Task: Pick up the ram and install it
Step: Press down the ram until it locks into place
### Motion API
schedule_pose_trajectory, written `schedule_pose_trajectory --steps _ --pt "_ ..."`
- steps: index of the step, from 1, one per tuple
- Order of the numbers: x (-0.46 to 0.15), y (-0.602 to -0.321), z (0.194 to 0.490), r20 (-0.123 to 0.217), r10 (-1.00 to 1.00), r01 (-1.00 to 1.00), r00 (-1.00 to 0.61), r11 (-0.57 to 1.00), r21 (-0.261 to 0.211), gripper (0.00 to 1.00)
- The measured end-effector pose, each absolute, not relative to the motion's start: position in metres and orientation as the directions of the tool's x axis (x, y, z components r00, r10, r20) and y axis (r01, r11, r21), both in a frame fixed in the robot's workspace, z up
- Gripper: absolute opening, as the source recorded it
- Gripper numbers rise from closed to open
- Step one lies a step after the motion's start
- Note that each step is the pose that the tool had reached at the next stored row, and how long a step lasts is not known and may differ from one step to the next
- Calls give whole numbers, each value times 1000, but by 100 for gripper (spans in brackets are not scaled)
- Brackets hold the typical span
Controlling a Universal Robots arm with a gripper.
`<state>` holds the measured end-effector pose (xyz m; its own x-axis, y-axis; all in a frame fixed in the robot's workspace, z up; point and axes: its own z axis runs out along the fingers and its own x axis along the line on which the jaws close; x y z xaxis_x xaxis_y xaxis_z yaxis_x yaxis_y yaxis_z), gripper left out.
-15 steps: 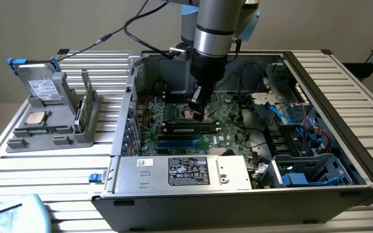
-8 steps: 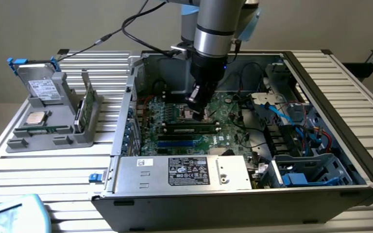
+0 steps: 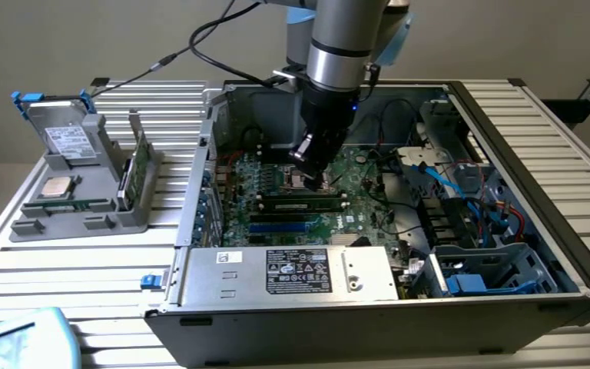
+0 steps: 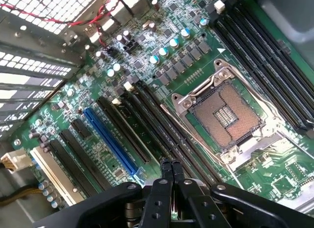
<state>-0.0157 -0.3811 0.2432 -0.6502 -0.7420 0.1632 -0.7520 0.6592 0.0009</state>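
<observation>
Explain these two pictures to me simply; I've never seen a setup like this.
A robot arm reaches into an open computer case on a slatted table. The exterior view looks on from outside; the wrist view looks down from the arm's own camera onto the motherboard. The gripper is shut, holding nothing visible, just above a ram stick seated in its slot. Beside it lies the empty processor socket. On the exterior view's left, a grey tray holds a processor chip and a drive.

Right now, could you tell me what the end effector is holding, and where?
Nothing: the end effector is shut with nothing between its fingers, poised over the motherboard; a ram sits in a slot.
</observation>
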Motion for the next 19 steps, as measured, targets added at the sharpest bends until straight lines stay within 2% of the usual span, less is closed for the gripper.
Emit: schedule_pose_trajectory --steps 19 --pt "-16 -381 243 152 -543 -550 -826 835 -9 10"
